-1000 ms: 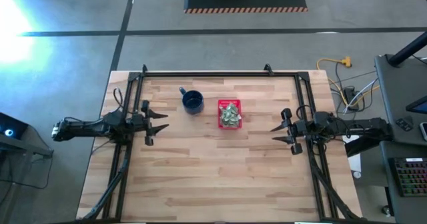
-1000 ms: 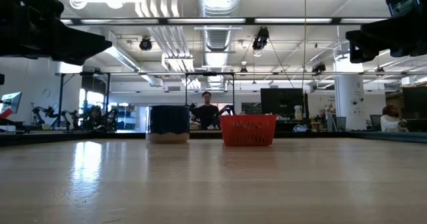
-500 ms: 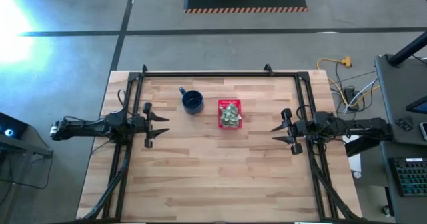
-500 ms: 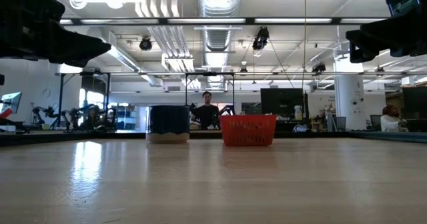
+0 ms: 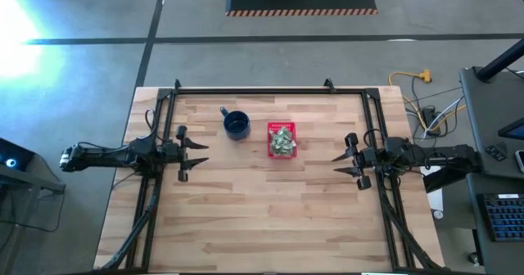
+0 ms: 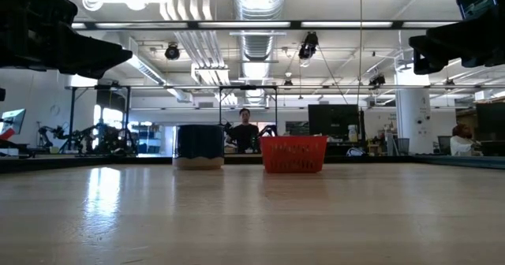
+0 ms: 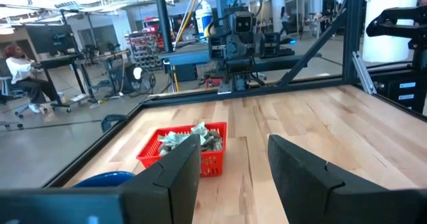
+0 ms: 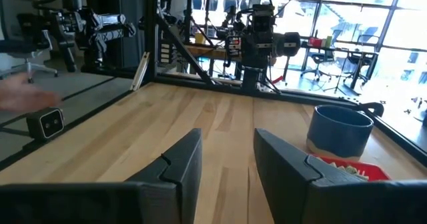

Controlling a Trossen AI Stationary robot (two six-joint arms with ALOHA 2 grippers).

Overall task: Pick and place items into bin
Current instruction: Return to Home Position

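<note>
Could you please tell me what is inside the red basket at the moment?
The red basket holds a heap of pale green and whitish packets, piled about to its rim. How many lie beneath the top layer, and the basket's floor, are covered.

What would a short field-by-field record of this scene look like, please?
Table: pale wooden planks
Red basket: upright, near the table's middle
Packets: green and whitish, piled inside the basket
Blue mug: beside the basket on the left arm's side, not touching it
Left gripper: open, empty, at the table's left edge, pointing inward
Right gripper: open, empty, at the table's right edge, pointing inward
</note>
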